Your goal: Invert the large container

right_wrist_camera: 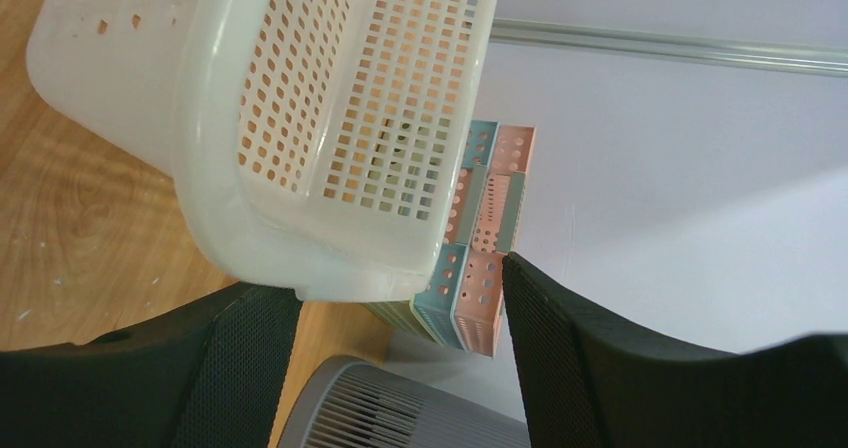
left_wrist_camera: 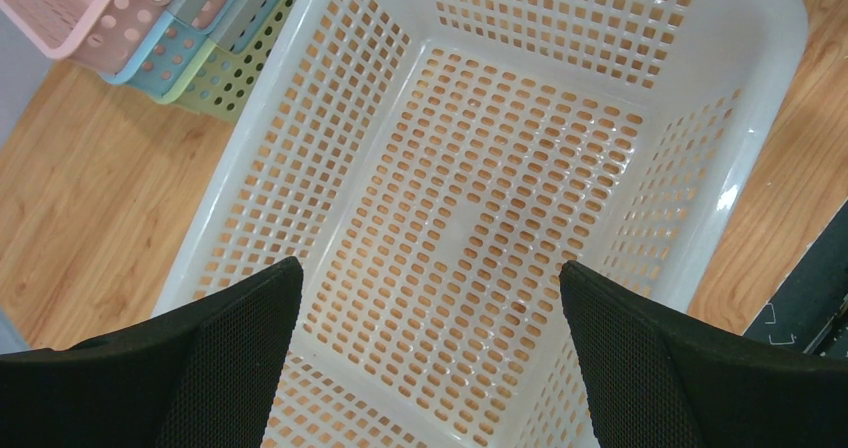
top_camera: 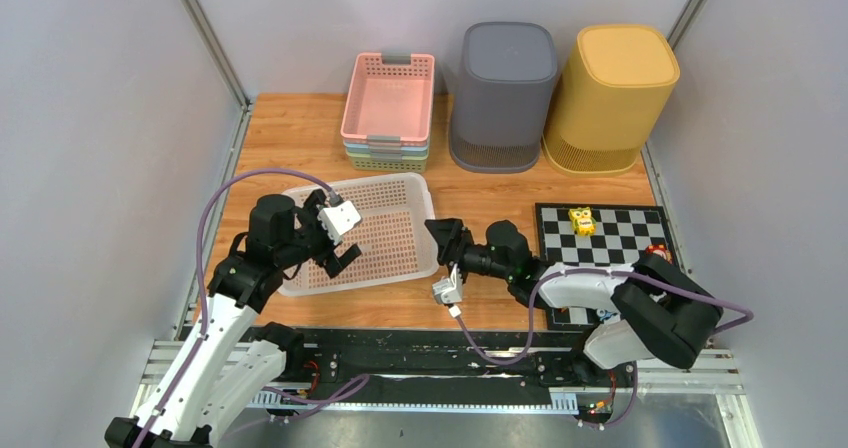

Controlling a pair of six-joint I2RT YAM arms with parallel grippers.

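The large container is a white perforated basket point(top_camera: 385, 230) point(left_wrist_camera: 480, 168) point(right_wrist_camera: 330, 118), standing open side up on the wooden table. My left gripper point(top_camera: 332, 236) point(left_wrist_camera: 430, 288) hovers over the basket's left part, looking down into it. Its jaws are wide open and nothing is between them. My right gripper point(top_camera: 443, 240) point(right_wrist_camera: 400, 308) is at the basket's right rim, level with its side wall. Those jaws stand apart; the rim's corner lies just ahead of the left finger point(right_wrist_camera: 230, 368), and no grip on it shows.
A stack of pastel baskets point(top_camera: 388, 108) stands behind the white one. A grey bin point(top_camera: 505, 93) and a yellow bin point(top_camera: 608, 96) sit at the back right. On the right, a checkered mat point(top_camera: 610, 243) carries a small yellow toy point(top_camera: 581, 220).
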